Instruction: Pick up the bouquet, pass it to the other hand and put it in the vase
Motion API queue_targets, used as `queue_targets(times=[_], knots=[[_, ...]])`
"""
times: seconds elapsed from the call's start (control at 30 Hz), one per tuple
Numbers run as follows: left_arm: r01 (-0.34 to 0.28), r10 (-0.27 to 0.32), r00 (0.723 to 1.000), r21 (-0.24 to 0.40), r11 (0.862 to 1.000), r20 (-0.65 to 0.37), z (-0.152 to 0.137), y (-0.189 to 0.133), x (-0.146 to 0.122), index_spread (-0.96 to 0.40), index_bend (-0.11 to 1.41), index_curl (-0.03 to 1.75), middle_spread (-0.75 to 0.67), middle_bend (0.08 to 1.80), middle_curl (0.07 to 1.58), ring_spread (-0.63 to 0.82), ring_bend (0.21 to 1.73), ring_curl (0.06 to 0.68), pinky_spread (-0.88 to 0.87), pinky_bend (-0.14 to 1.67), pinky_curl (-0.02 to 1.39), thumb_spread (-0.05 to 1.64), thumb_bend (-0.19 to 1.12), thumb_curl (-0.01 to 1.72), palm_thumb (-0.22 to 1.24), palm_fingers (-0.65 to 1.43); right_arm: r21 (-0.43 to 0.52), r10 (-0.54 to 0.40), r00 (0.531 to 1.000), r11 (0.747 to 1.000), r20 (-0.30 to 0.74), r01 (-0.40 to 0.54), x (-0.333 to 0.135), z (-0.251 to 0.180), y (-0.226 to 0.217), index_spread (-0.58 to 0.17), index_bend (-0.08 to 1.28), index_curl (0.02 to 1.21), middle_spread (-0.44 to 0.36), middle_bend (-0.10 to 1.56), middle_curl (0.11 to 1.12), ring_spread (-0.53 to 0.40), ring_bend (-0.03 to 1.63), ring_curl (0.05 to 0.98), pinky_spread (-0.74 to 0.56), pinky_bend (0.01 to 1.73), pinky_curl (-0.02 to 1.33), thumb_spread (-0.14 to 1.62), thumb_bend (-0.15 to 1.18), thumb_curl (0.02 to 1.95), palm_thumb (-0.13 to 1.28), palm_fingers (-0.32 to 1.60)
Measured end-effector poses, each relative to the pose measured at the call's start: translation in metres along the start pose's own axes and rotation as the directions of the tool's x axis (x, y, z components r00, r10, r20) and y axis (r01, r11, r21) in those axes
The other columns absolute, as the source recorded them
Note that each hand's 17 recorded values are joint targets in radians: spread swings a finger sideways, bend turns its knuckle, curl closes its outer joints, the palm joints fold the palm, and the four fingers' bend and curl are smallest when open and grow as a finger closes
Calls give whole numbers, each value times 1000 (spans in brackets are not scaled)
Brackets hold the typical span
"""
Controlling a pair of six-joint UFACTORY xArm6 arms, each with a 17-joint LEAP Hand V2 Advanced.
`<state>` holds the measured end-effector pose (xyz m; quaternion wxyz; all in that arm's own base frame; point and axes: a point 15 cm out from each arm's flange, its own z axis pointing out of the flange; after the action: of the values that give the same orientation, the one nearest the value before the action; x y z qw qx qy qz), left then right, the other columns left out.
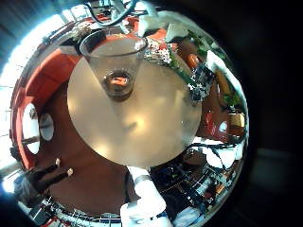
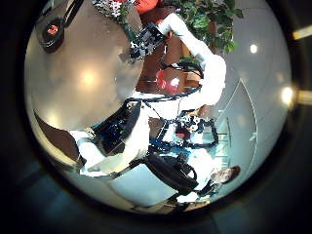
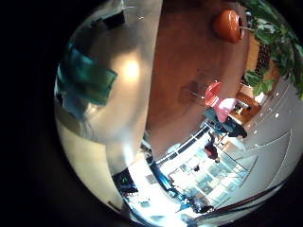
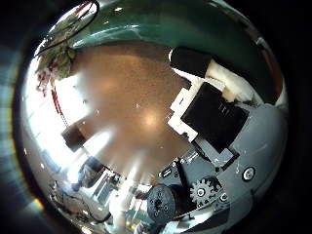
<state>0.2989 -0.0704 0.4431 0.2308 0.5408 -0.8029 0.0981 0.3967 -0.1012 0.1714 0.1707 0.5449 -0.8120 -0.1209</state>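
In the left little finger side palm view a clear glass vase (image 1: 114, 59) stands upright on the round table (image 1: 133, 123), close under my left hand, with a small thing at its bottom. The bouquet (image 1: 161, 49) is in my right hand at the table's rim just beyond the vase. My right hand (image 1: 200, 85) grips the bouquet by its green-wrapped stem end. The left thumb side view shows that hand (image 2: 146, 39) with the bouquet (image 2: 119, 9). From the right palm, its own fingers (image 4: 200, 83) are closed around the bouquet's green wrapping.
The table stands on a floor with chairs (image 1: 36, 95) and potted plants (image 2: 210, 21) around it. The right arm (image 2: 200, 88) reaches in over the table's rim. A small dark object (image 4: 73, 136) sits on the tabletop.
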Motion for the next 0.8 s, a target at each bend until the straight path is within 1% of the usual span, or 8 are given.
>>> queue_targets(times=[0.1,0.2,0.23,0.33,0.43,0.53,0.67,0.8], knots=[[-1,1,1000,2,1000,3,-1,1,1,108,178,354,360,198,362,542,483,197,513,188,281,1142,-21,313,322,178,52,10,1000,999,-17,-9,7,-16,-1,-463,800,847,-297,1042,857,-260,1308,562,-307,1336,543,879,12,585,1012,1211],[-1,1,1000,8,1000,2,-3,1,0,108,178,355,360,198,361,542,483,197,513,187,281,1143,-21,312,321,178,132,15,1000,991,0,-15,8,-36,-6,-444,907,921,-279,1126,901,-244,1358,596,-266,1381,584,889,45,633,1087,1172],[0,0,1000,10,1000,1,-4,2,0,108,178,355,360,198,361,542,483,197,513,187,281,1143,-20,312,321,178,172,17,1000,985,10,-18,9,-45,-10,-435,932,939,-271,1152,912,-238,1374,607,-253,1387,596,892,53,649,1103,1160],[0,0,1000,12,1000,-1,-5,1,0,108,178,355,360,198,360,542,483,198,513,187,281,1141,-20,314,326,178,300,16,999,953,38,-27,13,-78,-19,-410,991,982,-251,1200,935,-226,1413,634,-221,1405,631,898,77,697,1147,1131],[6,-6,1000,17,1000,-1,-7,2,-1,108,177,355,360,198,360,542,483,198,513,187,281,1143,-21,312,321,178,376,11,999,926,52,-30,21,-99,-8,-388,1028,1011,-233,1237,948,-217,1434,652,-198,1414,662,899,84,739,1162,1107],[9,-9,1000,18,1000,-2,-8,2,-1,108,177,355,360,198,360,542,483,198,513,187,281,1143,-20,311,321,178,479,-15,998,878,65,-18,29,-130,1,-370,1049,1025,-219,1256,951,-211,1448,664,-178,1408,687,899,92,774,1176,1100],[17,-17,1000,28,999,3,-13,1,-2,108,178,357,360,199,361,542,481,197,513,186,280,1144,-20,311,321,180,600,-38,996,800,77,-16,39,-176,23,-344,1062,1040,-193,1285,951,-202,1464,678,-157,1394,726,893,89,831,1176,1098],[25,-26,1000,32,999,6,-16,1,0,108,178,358,359,199,362,542,480,197,513,186,280,1144,-20,310,321,180,677,-93,986,735,139,-26,38,-214,48,-325,1076,1046,-177,1298,945,-197,1470,686,-146,1377,759,885,88,878,1180,1097]])
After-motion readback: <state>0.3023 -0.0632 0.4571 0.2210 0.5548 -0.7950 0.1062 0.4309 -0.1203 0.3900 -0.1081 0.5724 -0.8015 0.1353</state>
